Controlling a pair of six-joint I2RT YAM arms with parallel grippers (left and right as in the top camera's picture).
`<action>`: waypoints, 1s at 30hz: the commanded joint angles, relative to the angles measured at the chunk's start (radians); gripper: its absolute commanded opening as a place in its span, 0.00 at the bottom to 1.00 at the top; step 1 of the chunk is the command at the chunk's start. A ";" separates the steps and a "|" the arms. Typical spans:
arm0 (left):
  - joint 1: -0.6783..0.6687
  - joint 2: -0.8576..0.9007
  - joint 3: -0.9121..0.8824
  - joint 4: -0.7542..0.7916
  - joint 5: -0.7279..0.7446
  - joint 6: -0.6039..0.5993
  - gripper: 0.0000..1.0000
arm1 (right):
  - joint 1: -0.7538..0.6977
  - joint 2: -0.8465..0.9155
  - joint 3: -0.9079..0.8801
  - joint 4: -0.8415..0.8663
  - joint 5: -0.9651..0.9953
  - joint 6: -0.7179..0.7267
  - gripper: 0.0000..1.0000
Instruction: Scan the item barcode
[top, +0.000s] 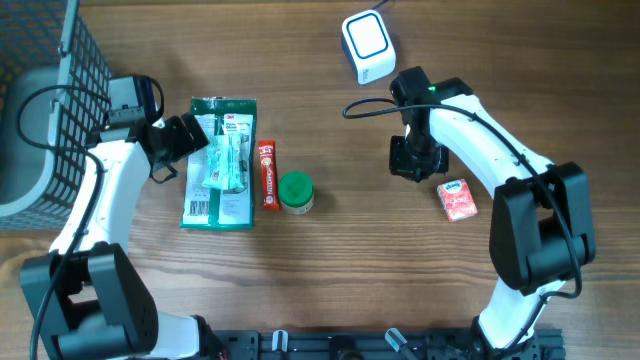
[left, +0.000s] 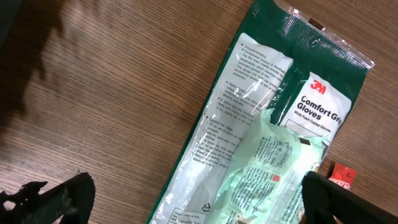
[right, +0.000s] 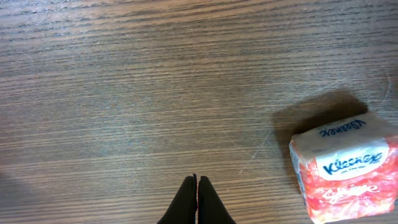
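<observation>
Overhead, my spread left tool (top: 185, 137) hovers at the left edge of the 3M gloves pack (top: 222, 170), which lies lengthwise near-to-far on the desk (top: 340, 270), well apart from my empty, pressed-together right tool (right: 197, 191) beside the Kleenex pack (top: 457, 200).

In the left wrist view the glove pack (left: 249, 124) runs off the bottom edge, its fine print too small to read, and only 1 corner of a red stick packet shows beyond it. The right wrist view cuts the tissue pack (right: 345, 171) at the right and bottom edges. Overhead, the wire basket (top: 85, 60) leaves the frame at left, and the red stick packet's lettering is illegible.
</observation>
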 joint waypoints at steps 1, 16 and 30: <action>0.004 -0.021 0.009 0.003 0.008 -0.005 1.00 | -0.001 0.012 -0.008 -0.005 0.046 0.018 0.04; 0.004 -0.021 0.009 0.003 0.008 -0.005 1.00 | -0.001 0.012 -0.060 0.011 0.068 0.017 0.04; 0.004 -0.021 0.009 0.002 0.008 -0.005 1.00 | -0.003 0.012 -0.241 0.093 0.277 0.043 0.04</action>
